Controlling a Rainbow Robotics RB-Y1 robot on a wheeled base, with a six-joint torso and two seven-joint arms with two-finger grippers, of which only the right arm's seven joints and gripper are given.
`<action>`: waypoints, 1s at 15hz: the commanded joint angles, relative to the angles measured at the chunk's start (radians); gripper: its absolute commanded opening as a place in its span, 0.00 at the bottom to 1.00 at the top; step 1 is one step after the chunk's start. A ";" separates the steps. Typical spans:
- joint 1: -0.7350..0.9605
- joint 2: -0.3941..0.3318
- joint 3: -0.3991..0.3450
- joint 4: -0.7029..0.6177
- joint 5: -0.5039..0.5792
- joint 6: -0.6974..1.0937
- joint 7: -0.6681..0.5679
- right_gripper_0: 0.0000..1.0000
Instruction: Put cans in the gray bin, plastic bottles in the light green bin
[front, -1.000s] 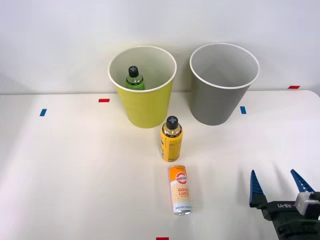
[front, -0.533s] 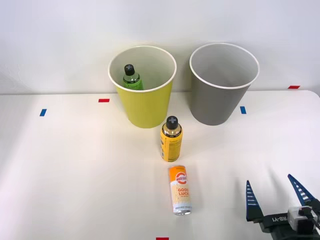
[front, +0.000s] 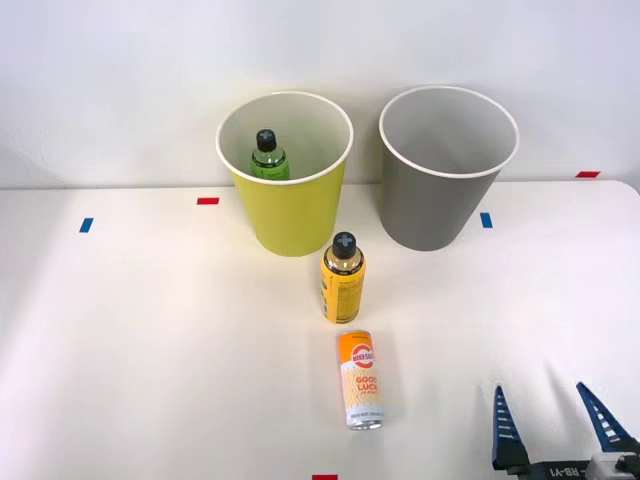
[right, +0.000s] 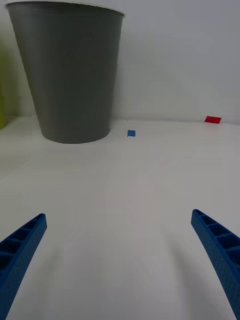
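White bench (front: 150, 330), plain white wall behind it. From the front view we see the light green bin (front: 288, 205) and the gray bin (front: 443, 190) side by side at the far edge, light green on the left. Green-label bottle (front: 267, 156) stands inside the light green bin. Yellow-orange bottle (front: 343, 278) is upright on the bench just in front of that bin. Can (front: 361, 380) lies on its side nearer us, just in front of the bottle, silver end toward the near edge. Right tool (front: 553, 426) sits at the near right corner, fingers spread wide, nothing held, well apart from the can.

From the right wrist view we see the gray bin (right: 70, 75) ahead, blue fingers (right: 20, 250) wide apart over bare bench (right: 125, 200), blue tape mark (right: 131, 133) beside the bin's base.
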 joint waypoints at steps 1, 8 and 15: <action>0.053 -0.001 0.056 0.000 -0.102 -0.025 -0.003 1.00; 0.107 -0.001 0.108 -0.018 -0.148 -0.074 -0.008 1.00; 0.108 -0.001 0.108 -0.021 -0.148 -0.074 -0.003 1.00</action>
